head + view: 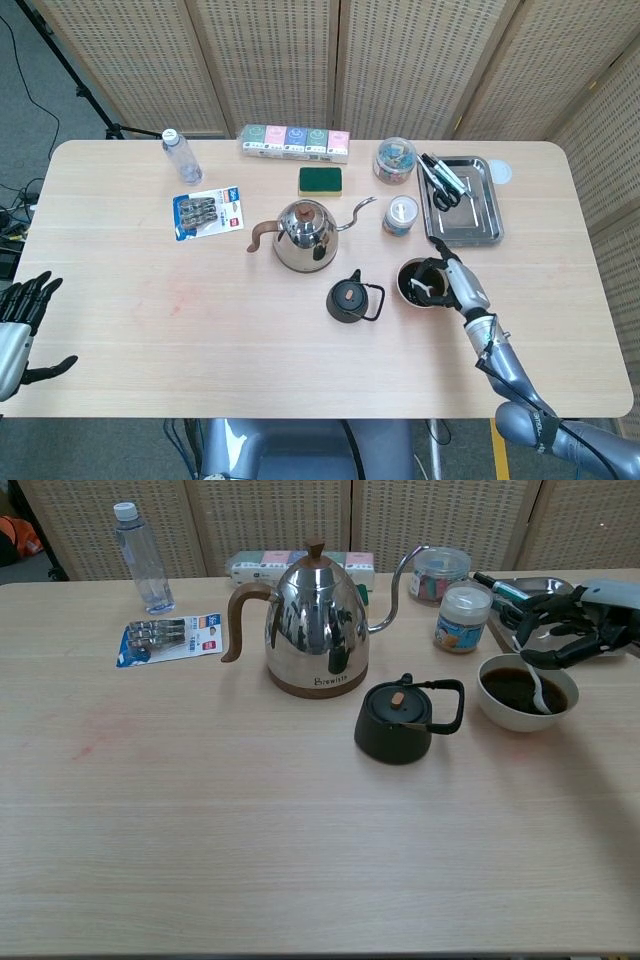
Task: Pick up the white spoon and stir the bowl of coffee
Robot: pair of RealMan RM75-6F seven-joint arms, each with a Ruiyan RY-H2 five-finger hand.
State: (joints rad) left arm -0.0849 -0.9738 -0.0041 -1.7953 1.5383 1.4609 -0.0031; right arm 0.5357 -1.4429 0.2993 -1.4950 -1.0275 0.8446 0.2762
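Right hand (572, 630) pinches the white spoon (536, 688), tip in the bowl of coffee (524, 691) just below it. Wide sweep could slop coffee or nudge the bowl. Left hand (18, 325) spread, empty.

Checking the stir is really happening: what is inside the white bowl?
Dark coffee fills the white bowl; the white spoon, held by the right hand, dips in. Its submerged tip is hidden.
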